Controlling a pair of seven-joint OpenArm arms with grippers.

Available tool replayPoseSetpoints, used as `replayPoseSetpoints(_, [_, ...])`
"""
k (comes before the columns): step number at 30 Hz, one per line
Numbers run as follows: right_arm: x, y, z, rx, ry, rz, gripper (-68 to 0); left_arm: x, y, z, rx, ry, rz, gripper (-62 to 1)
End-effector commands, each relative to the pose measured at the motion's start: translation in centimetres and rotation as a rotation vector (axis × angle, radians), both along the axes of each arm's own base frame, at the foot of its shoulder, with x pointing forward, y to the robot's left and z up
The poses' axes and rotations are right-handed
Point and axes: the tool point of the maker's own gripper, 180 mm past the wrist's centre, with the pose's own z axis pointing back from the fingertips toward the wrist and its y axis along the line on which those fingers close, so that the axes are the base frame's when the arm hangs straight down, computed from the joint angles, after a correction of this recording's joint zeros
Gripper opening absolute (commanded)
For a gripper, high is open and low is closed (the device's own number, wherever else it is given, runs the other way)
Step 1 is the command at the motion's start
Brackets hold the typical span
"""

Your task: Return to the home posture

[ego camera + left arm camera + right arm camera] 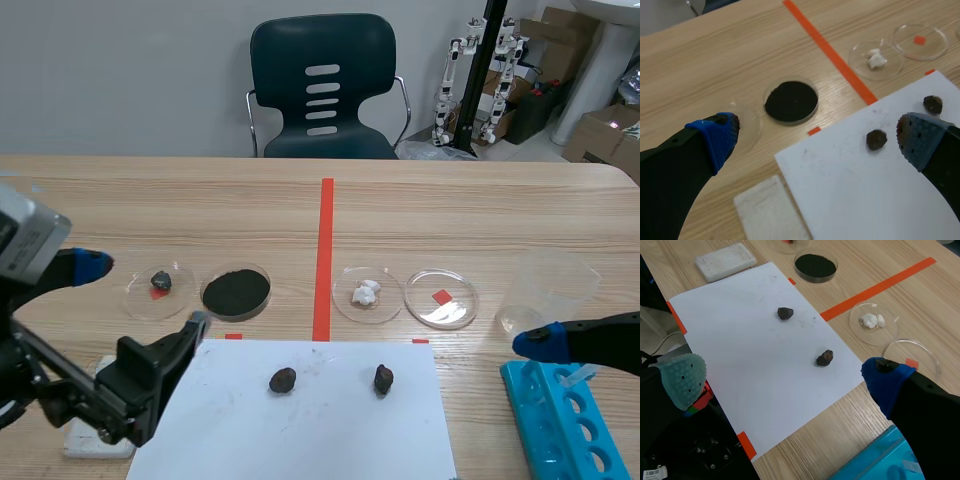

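Observation:
My left gripper (pixel 815 137) hangs open above the table's near left, with nothing between its fingers. Under it are the white paper's (pixel 880 195) corner and the black powder dish (pixel 791 101). In the scene view the left gripper (pixel 142 295) is low at the left. My right gripper (pixel 785 380) is open and holds nothing, to the right of the paper. Its blue fingertip (pixel 540 343) shows near the table's right front. Two dark lumps (pixel 283 379) (pixel 383 378) lie on the paper (pixel 330 440).
Behind the paper stand a dish with a dark lump (pixel 158 290), the powder dish (pixel 236 291), a dish with white pieces (pixel 367 294) and a bare dish (pixel 441 298). There is a clear beaker (pixel 545 290), a blue tube rack (pixel 555 420), a white block (pixel 95 435) and a chair (pixel 322 90).

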Motion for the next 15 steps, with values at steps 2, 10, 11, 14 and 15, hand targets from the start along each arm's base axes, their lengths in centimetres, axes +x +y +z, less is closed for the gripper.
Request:
replayPoseSetpoints(2, [0.1,0.1,0.4,0.013,-0.010,0.008,0.4,-0.4,0.3,0.9,-0.022,-0.014,0.022,1.4])
replayPoseSetpoints(10, [0.1,0.1,0.4,0.013,-0.010,0.008,0.4,-2.7,2.3,1.1,-0.044,0.017,0.006,1.4])
replayPoseSetpoints(11, [0.1,0.1,0.4,0.013,-0.010,0.008,0.4,-2.9,2.8,1.0,-0.038,0.021,0.016,1.4])
replayPoseSetpoints(14, [0.1,0.1,0.4,0.013,-0.010,0.008,0.4,-3.5,3.7,1.1,-0.036,0.034,0.018,1.4])
replayPoseSetpoints(15, [0.1,0.1,0.4,0.013,-0.010,0.008,0.4,-3.7,3.8,1.1,-0.037,0.039,0.010,1.4])
